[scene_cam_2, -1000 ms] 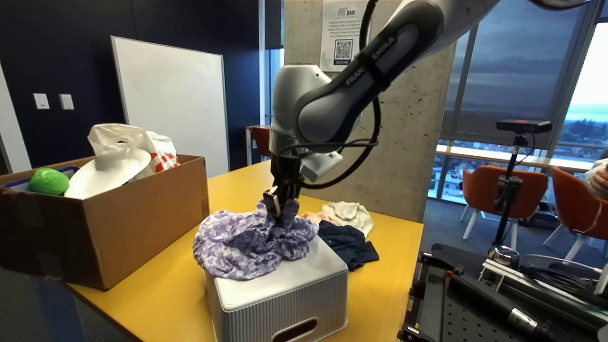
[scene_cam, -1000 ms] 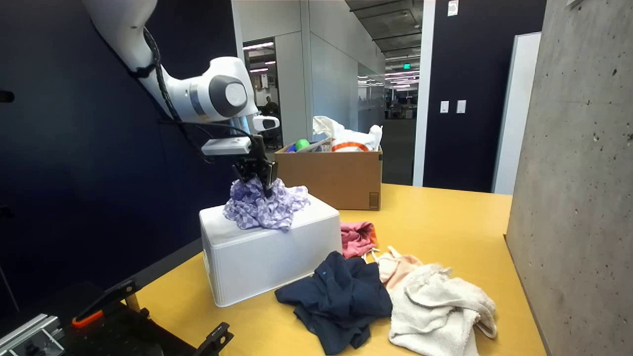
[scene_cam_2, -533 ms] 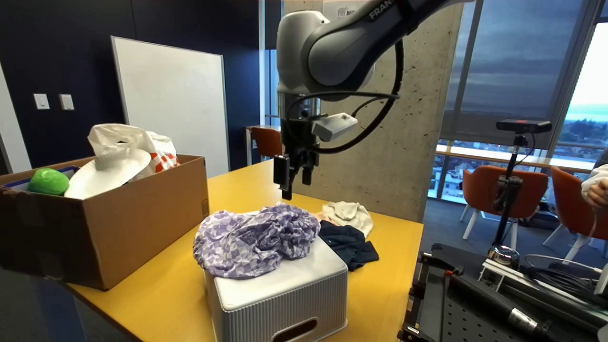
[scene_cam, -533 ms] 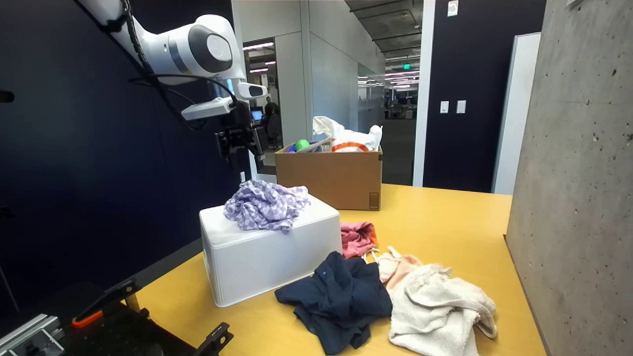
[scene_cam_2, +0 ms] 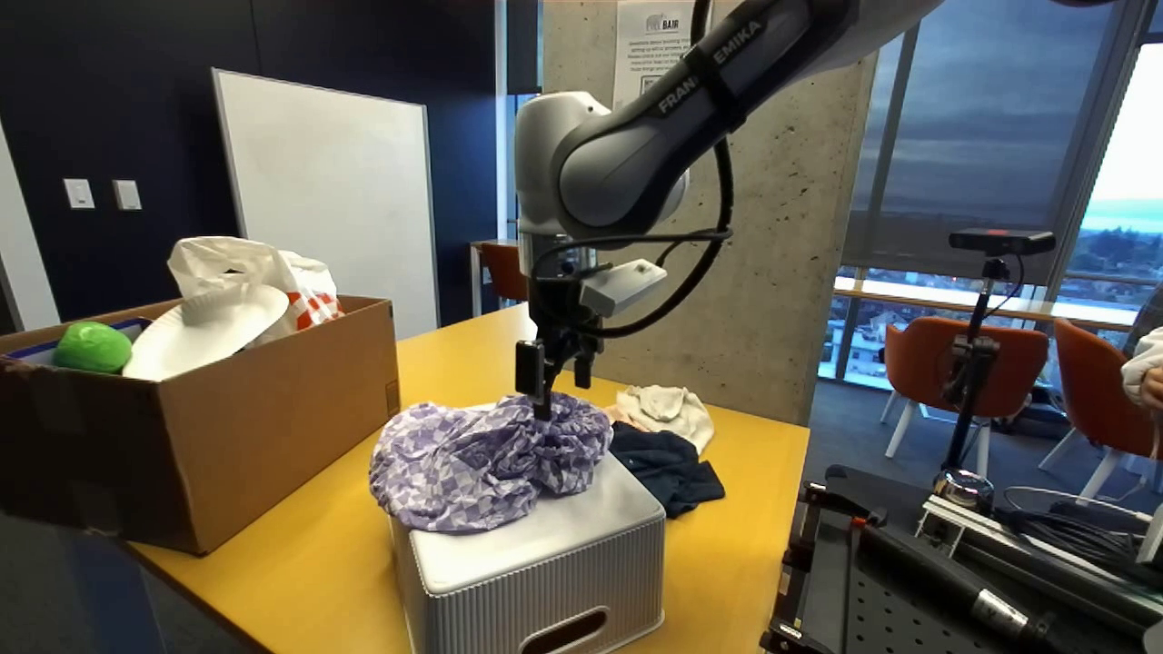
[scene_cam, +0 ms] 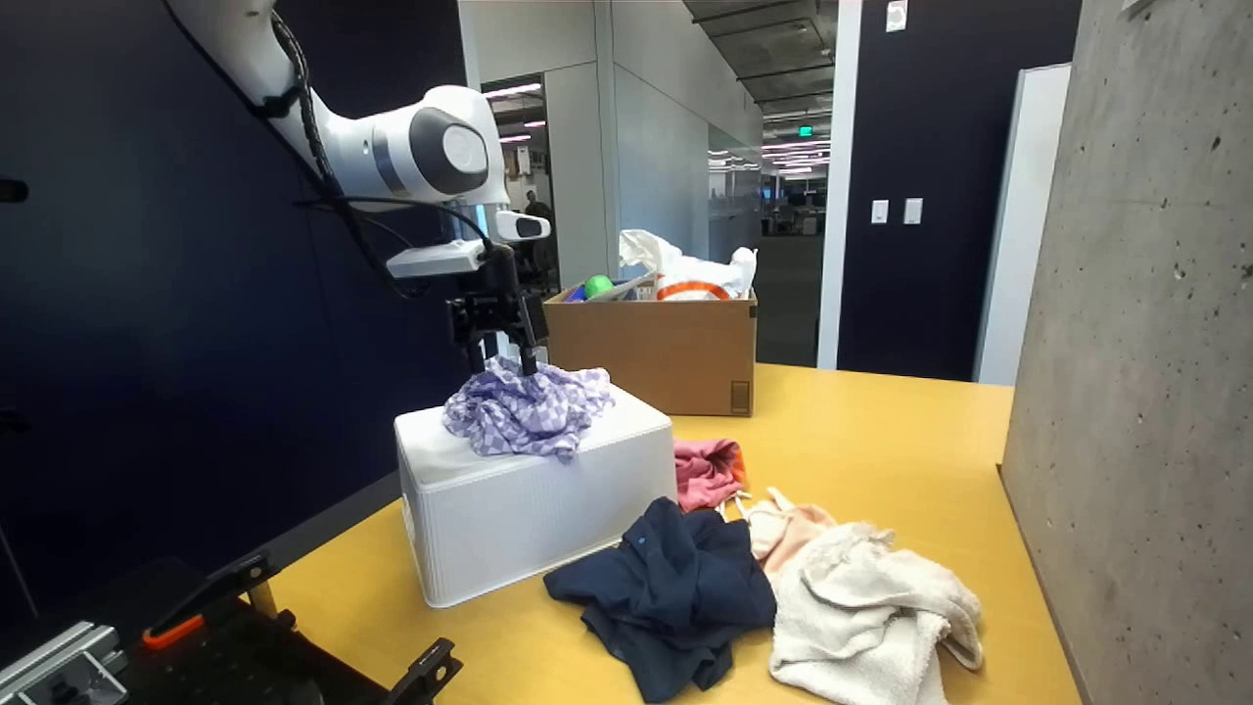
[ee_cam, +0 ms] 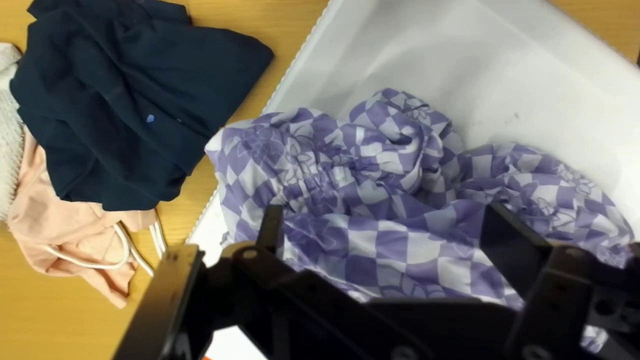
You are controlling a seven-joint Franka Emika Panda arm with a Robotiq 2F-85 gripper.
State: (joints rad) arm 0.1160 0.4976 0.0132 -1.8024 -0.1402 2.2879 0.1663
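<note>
On the table (scene_cam: 861, 441), atop the white box (scene_cam: 548, 519), the purple cloth (scene_cam_2: 482, 468) lies bunched under a wide-spread, empty gripper (ee_cam: 382, 212), apparently at the grasping step, where the next move calls for lowering slightly and closing on a fold

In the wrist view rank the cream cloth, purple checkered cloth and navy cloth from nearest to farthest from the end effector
1. Purple checkered cloth, right under the end effector
2. Navy cloth, upper left
3. Cream cloth, left edge

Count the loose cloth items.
5: purple checkered cloth on the white box; navy garment, cream cloth, peach drawstring garment, pink garment on the table. Others may be hidden.
</note>
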